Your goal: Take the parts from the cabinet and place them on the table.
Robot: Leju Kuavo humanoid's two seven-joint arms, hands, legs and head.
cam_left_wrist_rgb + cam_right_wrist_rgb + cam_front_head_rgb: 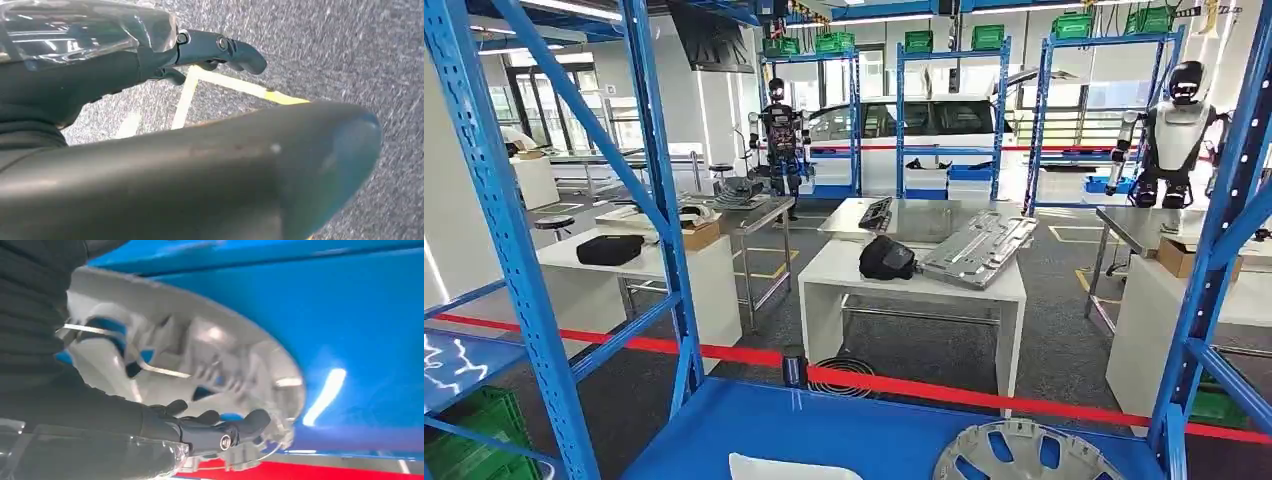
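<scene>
While poised at the wheel cover (200,355) on the blue cabinet shelf (824,430), right hand (200,432) grip impossible to tell, left hand (150,62) spread and empty: barely begun, yet to carry it to the white table (914,275).

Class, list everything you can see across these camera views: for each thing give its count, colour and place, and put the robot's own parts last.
Wheel cover: one, silver-grey, on the blue shelf at the near right.
Shelf: one, blue, in front of the camera.
White item: one, on the shelf's near edge; kind unclear.
Tables: at least three, white, beyond the red barrier belt.
Black bag: one, on the middle table.
Metal panel: one, silver, beside the bag.
Green crates: several, atop the far blue racks.
Other robots: two, standing at the back.
Car: one, white, behind the racks.
Left robot hand: dark, over grey floor, holding nothing.
Right robot hand: dark, at the wheel cover's rim; grip unclear.
</scene>
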